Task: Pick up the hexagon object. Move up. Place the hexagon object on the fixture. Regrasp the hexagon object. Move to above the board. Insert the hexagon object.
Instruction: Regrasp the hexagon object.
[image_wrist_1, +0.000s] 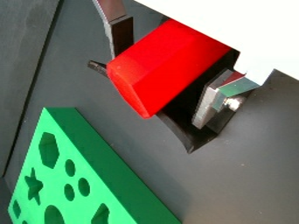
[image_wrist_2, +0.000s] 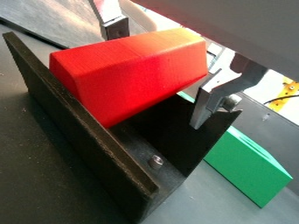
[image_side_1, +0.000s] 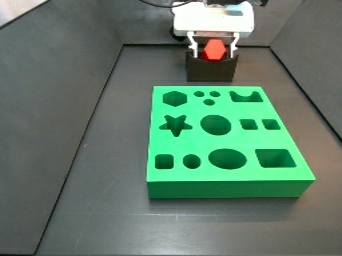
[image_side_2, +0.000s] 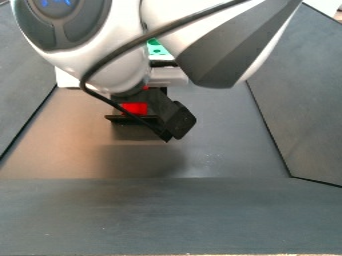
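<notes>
The hexagon object is a glossy red prism and lies between the fingers of my gripper. A silver finger stands on each side of it, with the dark pads clear of its flanks. In both wrist views the peg sits in the dark fixture, against its upright. In a side view my gripper is at the far end of the floor, over the fixture, with the hexagon object in it. The green board lies nearer, in front of the fixture.
Dark walls bound the floor on both sides. The board also shows in both wrist views, close beside the fixture. In a side view the arm's white body fills the upper picture above the peg.
</notes>
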